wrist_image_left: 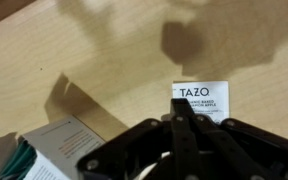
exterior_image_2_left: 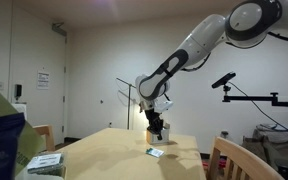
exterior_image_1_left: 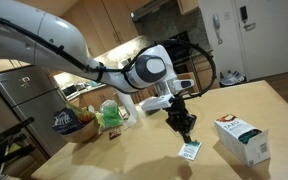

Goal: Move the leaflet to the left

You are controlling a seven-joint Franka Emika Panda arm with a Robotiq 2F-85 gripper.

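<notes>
The leaflet is a small white card with green print that lies flat on the wooden table. It also shows in an exterior view (exterior_image_2_left: 155, 152) and in the wrist view (wrist_image_left: 206, 97), where it reads "TAZO". My gripper (exterior_image_1_left: 187, 130) hangs a little above the leaflet, with its fingers pressed together and nothing between them. It shows over the table in an exterior view (exterior_image_2_left: 156, 130). In the wrist view the shut fingertips (wrist_image_left: 181, 102) overlap the leaflet's left edge.
A bulky white-and-green carton box (exterior_image_1_left: 242, 138) lies close beside the leaflet; it also shows in the wrist view (wrist_image_left: 52, 150). Bags and packets (exterior_image_1_left: 94, 118) stand at the table's far end. A chair back (exterior_image_2_left: 234, 158) stands by the table edge.
</notes>
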